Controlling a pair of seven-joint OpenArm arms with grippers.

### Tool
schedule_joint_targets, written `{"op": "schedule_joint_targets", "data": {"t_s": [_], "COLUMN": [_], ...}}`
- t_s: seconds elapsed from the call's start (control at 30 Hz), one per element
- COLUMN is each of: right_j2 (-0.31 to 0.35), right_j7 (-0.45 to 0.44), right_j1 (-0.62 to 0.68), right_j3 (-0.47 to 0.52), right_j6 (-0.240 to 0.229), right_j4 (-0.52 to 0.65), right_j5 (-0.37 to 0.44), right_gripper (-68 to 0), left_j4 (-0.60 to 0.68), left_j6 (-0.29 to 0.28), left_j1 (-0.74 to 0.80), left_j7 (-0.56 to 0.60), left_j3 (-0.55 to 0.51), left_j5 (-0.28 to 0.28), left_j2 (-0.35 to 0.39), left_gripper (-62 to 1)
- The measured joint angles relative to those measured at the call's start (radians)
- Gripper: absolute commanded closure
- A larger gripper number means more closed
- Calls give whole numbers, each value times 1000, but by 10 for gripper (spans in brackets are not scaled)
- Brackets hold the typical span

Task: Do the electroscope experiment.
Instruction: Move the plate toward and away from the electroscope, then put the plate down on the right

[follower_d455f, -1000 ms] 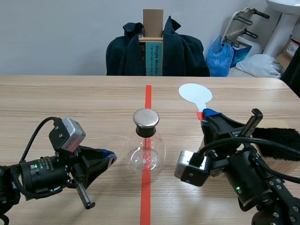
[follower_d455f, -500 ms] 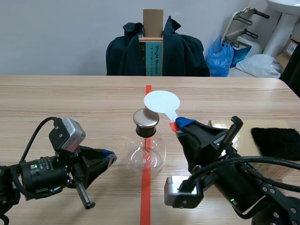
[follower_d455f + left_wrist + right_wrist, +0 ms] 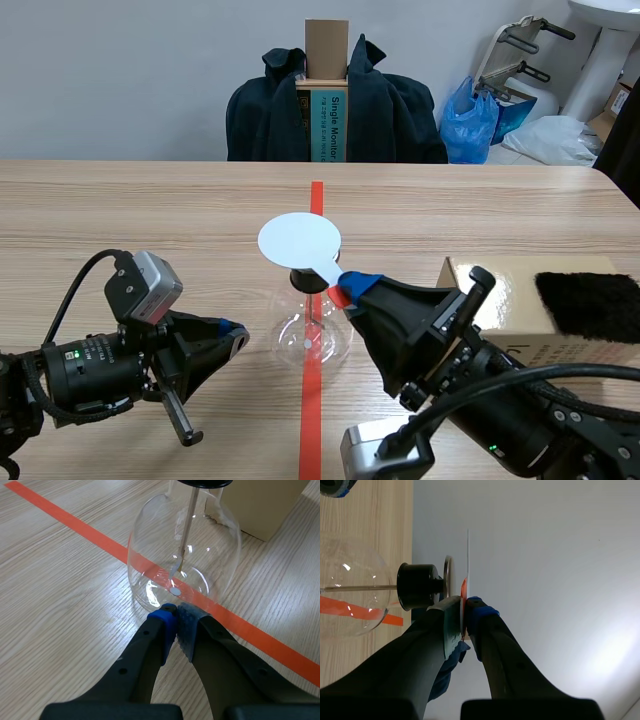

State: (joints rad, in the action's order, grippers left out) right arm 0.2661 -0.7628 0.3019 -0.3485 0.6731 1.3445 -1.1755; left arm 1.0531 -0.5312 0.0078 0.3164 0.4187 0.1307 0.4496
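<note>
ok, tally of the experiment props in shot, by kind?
Glass flask electroscope: 1
White disc paddle: 1
Cardboard box: 1
Black fur cloth: 1
Total: 4

Left fingers (image 3: 161, 632) closed, right fingers (image 3: 484, 626) clamped

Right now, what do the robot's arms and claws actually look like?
The left arm and right arm are black, with black cables, a silver camera box and a green light. The left gripper and right gripper have thick black fingers tipped with blue or grey dotted pads.
</note>
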Motion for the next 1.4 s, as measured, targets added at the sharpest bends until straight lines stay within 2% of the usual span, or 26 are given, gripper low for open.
{"op": "schedule_joint_targets", "data": {"t_s": [0.23,0.37,0.53,0.9,1.0,1.03,1.17,1.4], "right_j2": [0,0,0,0,0,0,0,0], "right_j7": [5,52,142,420,447,449,454,458], "right_j1": [0,0,0,3,23,34,105,285], "right_j3": [0,0,0,0,8,14,51,198], "right_j6": [0,0,0,2,53,53,52,52], "right_j4": [0,0,0,0,0,5,79,359], "right_j5": [0,0,0,1,1,1,41,86], "right_gripper": [-8,-8,-8,-8,-8,-8,-9,-9], "left_j4": [0,0,0,0,0,0,0,0], "left_j6": [0,0,0,0,0,0,0,0], "left_j1": [0,0,0,0,0,0,0,0], "left_j7": [0,0,-6,-8,-8,-8,-9,-8], "left_j3": [0,0,0,0,0,0,0,0], "left_j5": [0,0,0,0,0,0,0,0], "left_j2": [0,0,0,0,0,0,0,0], "left_gripper": [-27,-27,-27,-27,-27,-27,-27,-27]}}
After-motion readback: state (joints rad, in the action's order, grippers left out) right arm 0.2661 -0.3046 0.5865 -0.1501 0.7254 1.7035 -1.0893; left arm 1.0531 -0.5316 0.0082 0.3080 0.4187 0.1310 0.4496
